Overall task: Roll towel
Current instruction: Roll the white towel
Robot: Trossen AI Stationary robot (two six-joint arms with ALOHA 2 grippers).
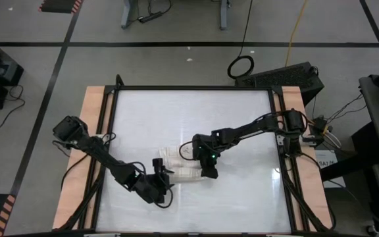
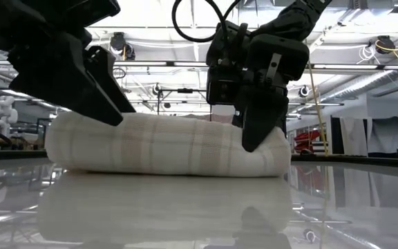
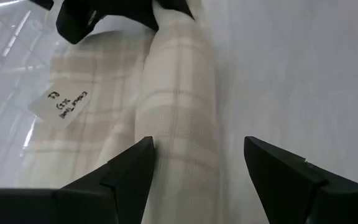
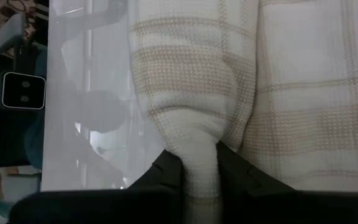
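Observation:
The towel (image 1: 178, 164), cream with a beige plaid check, lies left of the middle of the white table. Its near part is rolled into a thick roll (image 2: 164, 145) that rests on the table. The flat part (image 3: 86, 124), which carries a small written tag (image 3: 64, 104), lies spread beyond the roll. My right gripper (image 1: 209, 172) is shut on the roll's right end. My left gripper (image 3: 197, 143) is open at the roll's left end, one finger on each side of the roll (image 3: 182, 124). My right gripper pinches a raised ridge of cloth (image 4: 201, 140) at the roll's right end between its two fingers (image 4: 166, 168). It comes slanting down from the far right. The roll stays on the table. My left gripper's fingers (image 3: 132, 165) straddle the roll; whether they touch it I cannot tell.
The glossy white tabletop (image 1: 242, 125) has free room on its far and right parts. A dark frame (image 1: 193, 88) and wooden side boards (image 1: 91, 125) border it. A black box (image 1: 288, 76) sits beyond the far right corner.

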